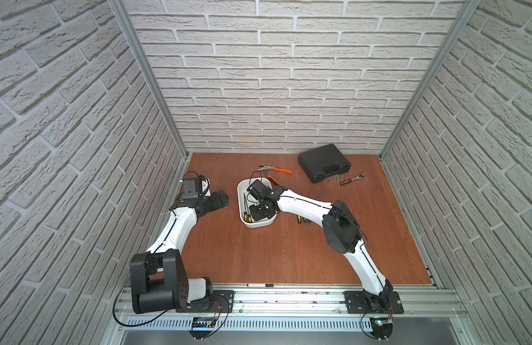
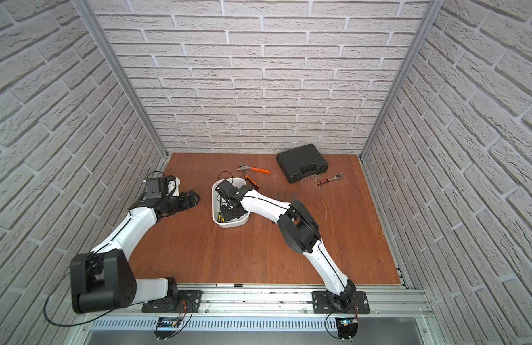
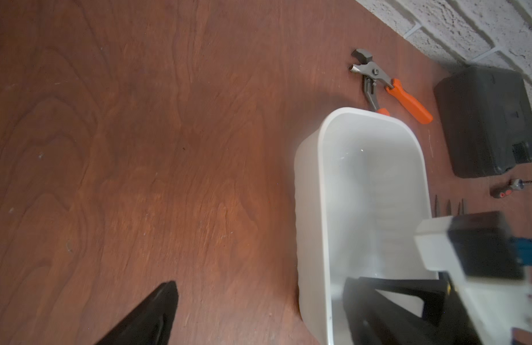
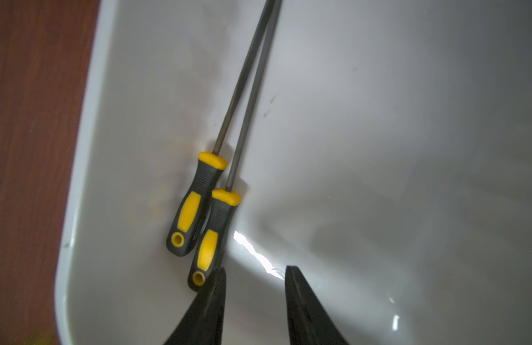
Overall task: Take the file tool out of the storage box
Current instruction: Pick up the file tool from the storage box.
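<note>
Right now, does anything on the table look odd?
Only the orange-handled pliers: they lie splayed wide open beyond the white plastic tub, one handle disappearing behind its rim. Faint strands beside the black plastic case are too small to identify.

we see soft, even light in both top views, brick walls (image 1: 49, 119) bowing at 9 and 3 o'clock — glare streaks the storage box (image 4: 378, 119) floor in the right wrist view; near parts blur.

Right hand (image 4: 255, 276) angled down, jaws partly parted, empty, left hand (image 1: 221, 198) spread wide
</note>
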### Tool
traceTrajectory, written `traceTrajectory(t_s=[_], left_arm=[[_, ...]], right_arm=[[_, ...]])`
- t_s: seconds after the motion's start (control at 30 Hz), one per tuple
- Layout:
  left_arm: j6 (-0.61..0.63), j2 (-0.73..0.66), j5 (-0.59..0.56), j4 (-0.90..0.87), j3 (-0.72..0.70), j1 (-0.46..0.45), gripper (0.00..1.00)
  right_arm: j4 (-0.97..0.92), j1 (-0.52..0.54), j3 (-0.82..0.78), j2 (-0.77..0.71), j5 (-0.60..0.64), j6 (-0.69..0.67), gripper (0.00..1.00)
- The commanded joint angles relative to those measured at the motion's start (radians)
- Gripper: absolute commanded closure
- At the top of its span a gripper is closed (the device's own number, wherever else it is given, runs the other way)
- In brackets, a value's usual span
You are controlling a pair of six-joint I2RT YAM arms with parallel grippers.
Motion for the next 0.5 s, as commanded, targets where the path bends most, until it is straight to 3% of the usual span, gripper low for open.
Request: traceTrajectory(t_s=[0.0, 0.47], left_arm=[[0.022, -0.020, -0.012, -0.006, 0.009, 0.003, 0.08], [0.024, -0.013, -0.012, -0.002, 0.013, 0.005, 0.08]], right_arm=[[-0.041, 0.017, 0.083, 0.012, -0.041, -0.001, 0.60], [-0.105, 0.047, 0.158, 0.108, -0.009, 0.003, 0.60]])
